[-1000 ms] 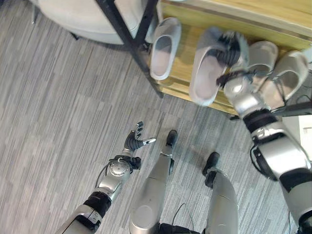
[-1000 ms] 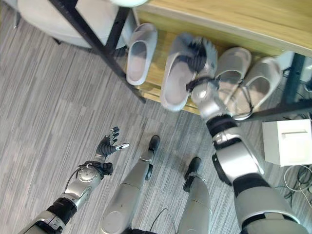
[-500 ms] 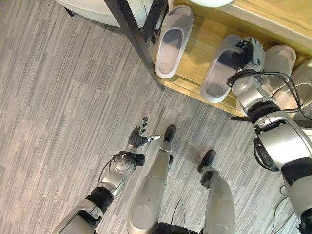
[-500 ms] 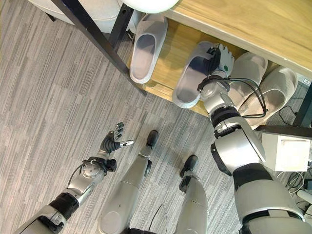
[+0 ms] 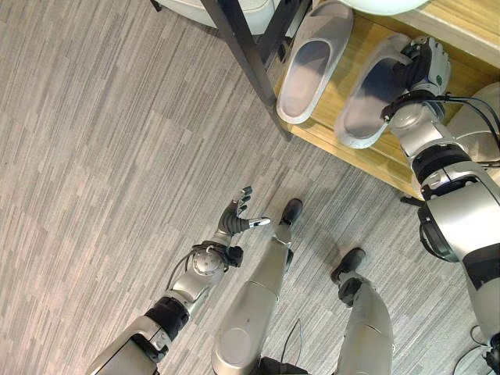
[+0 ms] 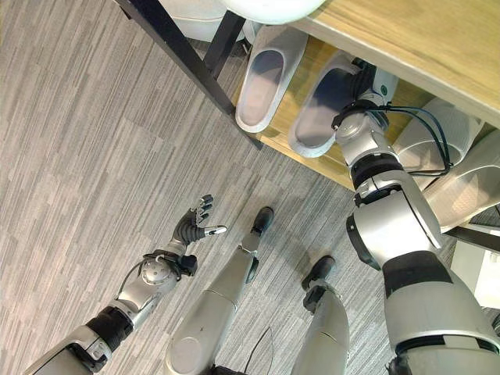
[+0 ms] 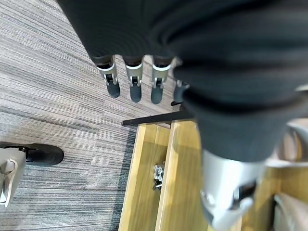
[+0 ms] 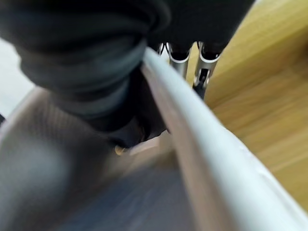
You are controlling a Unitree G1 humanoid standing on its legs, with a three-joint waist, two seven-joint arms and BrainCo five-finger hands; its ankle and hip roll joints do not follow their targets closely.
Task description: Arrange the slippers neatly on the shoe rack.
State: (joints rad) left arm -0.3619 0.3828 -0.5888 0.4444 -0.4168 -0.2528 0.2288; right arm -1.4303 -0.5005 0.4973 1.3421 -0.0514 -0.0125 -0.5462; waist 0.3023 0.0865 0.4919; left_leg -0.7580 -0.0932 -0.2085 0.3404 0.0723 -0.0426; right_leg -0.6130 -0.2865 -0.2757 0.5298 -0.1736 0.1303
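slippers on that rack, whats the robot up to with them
The robot's right hand grips a grey slipper by its rim, holding it on the wooden lower shelf of the shoe rack. The slipper lies beside another grey slipper already on that shelf, with more pale slippers to its right. The left hand hangs open over the floor, holding nothing.

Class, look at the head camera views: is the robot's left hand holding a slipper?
No: the left hand hangs open over the grey floor, while the right hand grips a slipper on the shoe rack.
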